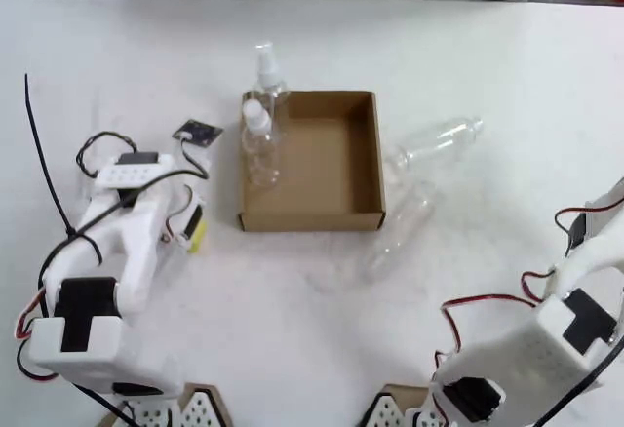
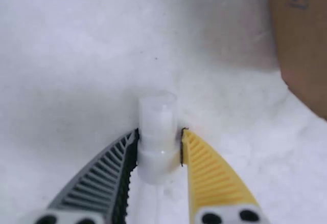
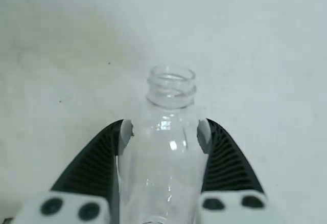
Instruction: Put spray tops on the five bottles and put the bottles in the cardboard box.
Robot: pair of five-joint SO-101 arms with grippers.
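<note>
My left gripper is shut on a white spray top just above the table, a short way off the left wall of the cardboard box; in the high view that gripper sits left of the box's front corner. The right gripper is shut on a clear bottle whose open neck has no top. One bottle with a spray top stands inside the box by its left wall. A second topped bottle is at the back left corner. Two bare clear bottles lie right of the box.
The brown box wall stands close beside my left gripper. Black and red cables trail from both arms over the white table. The right arm's body fills the front right corner.
</note>
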